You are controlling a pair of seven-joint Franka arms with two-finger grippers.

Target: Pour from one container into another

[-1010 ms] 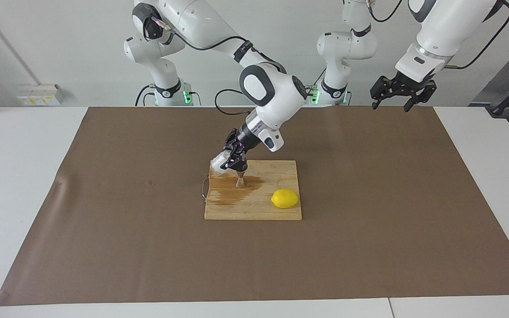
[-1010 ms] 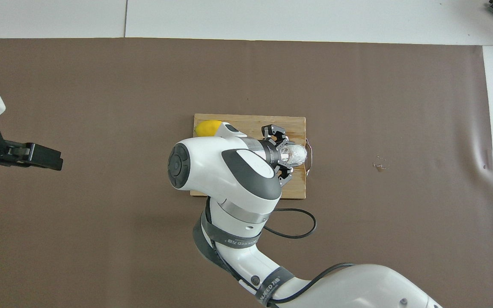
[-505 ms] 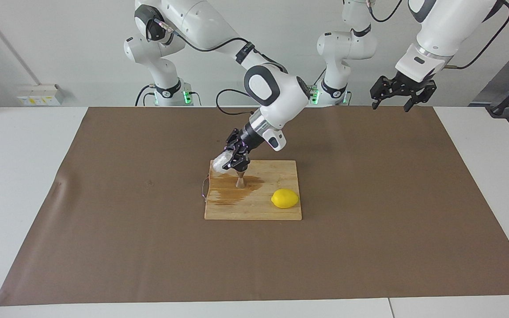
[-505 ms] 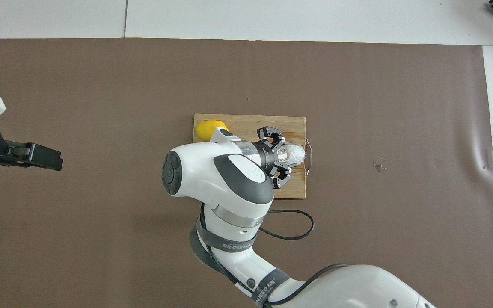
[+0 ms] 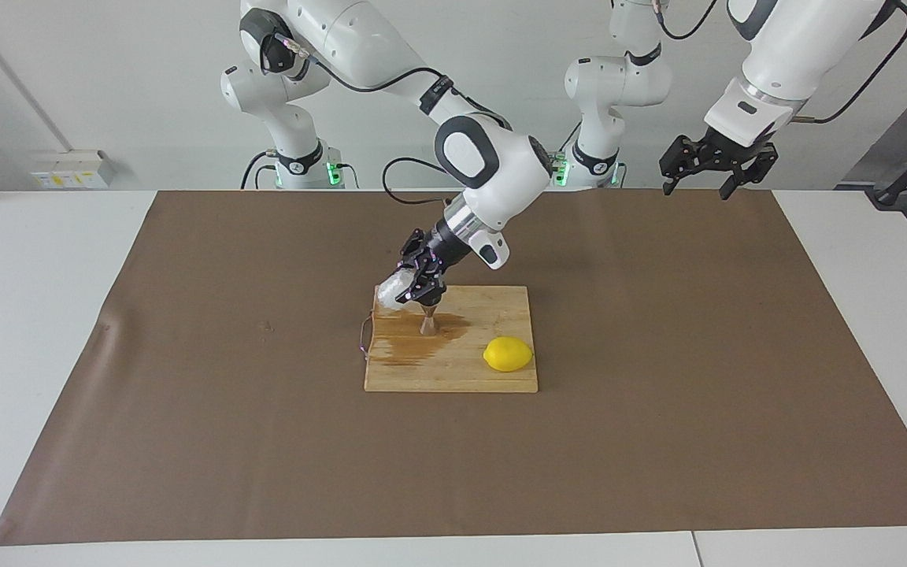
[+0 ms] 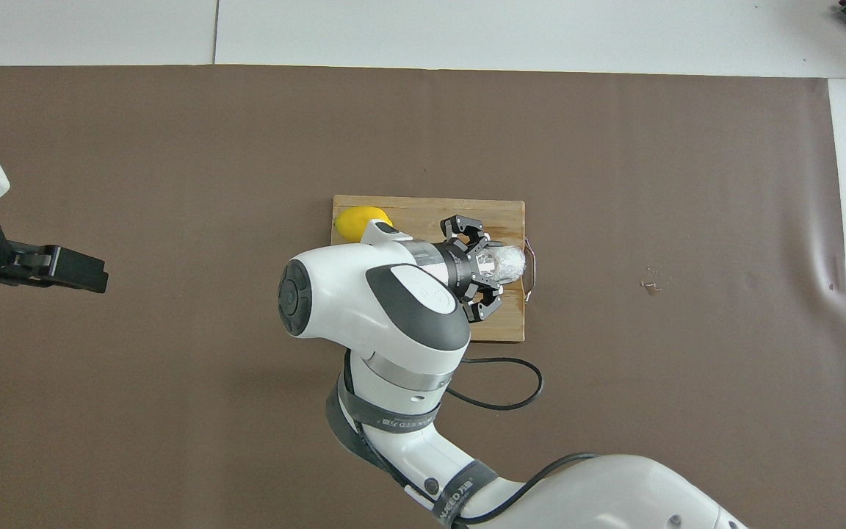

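Note:
My right gripper (image 5: 416,285) is shut on the crinkled whitish cup (image 5: 390,290), which is tipped far over on its side. It hangs just above the steel jigger (image 5: 427,323), which stands upright on the wooden board (image 5: 493,378). In the overhead view the right gripper (image 6: 483,268) and the cup (image 6: 505,263) cover the jigger. My left gripper (image 5: 712,177) waits open and raised over the mat's left part, at the left arm's end; the overhead view shows the left gripper (image 6: 78,270) too.
A lemon (image 5: 508,353) lies on the board at the end toward the left arm. A dark wet patch (image 5: 406,346) spreads over the board around the jigger. A wire handle (image 5: 364,339) sticks out of the board's other end. A black cable (image 6: 511,389) loops in the air from the right arm.
The right arm's wrist has hardly moved. The tipped cup has hardly shifted over the jigger. The left arm has not moved.

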